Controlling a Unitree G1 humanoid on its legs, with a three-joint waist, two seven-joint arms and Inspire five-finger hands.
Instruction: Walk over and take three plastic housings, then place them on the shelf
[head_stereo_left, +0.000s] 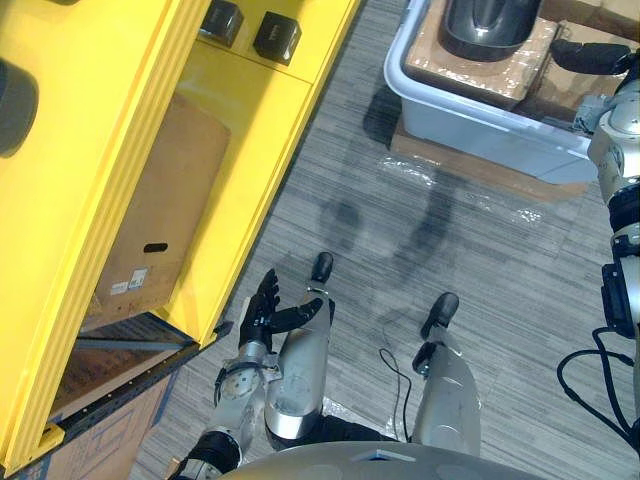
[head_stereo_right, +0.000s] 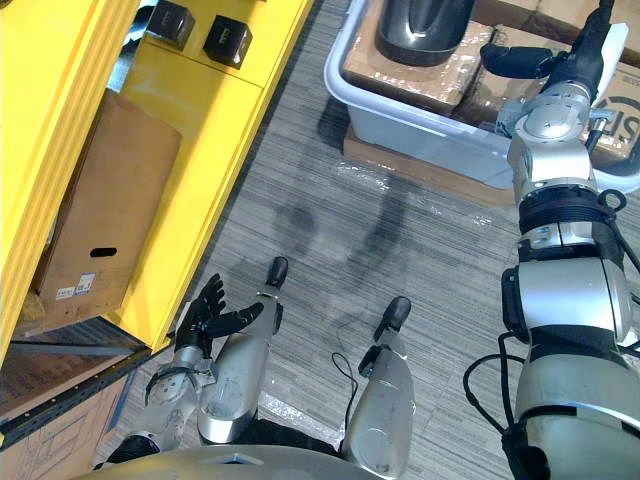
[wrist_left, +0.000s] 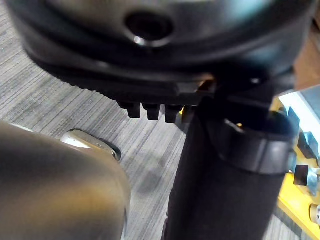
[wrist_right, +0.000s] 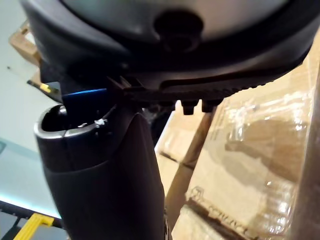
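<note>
Upper right, the plastic housing (head_stereo_left: 488, 25) looks light, stiff, slick: grip its sides. Right hand (head_stereo_right: 515, 58) near, fingers straight, empty; left hand (head_stereo_left: 265, 312) relaxed.

The carpeted floor (head_stereo_left: 400, 240) is looked down on steeply from the head in both eye views, and the yellow shelf (head_stereo_left: 240, 110) at the left and the grey tub (head_stereo_left: 480, 128) at the upper right are shared between them. The floor and a corner of the shelf are seen from very close along the left hand (wrist_left: 225, 170). Wrapped cardboard boxes (wrist_right: 250, 150) are faced closely along the right hand (wrist_right: 100, 180).
</note>
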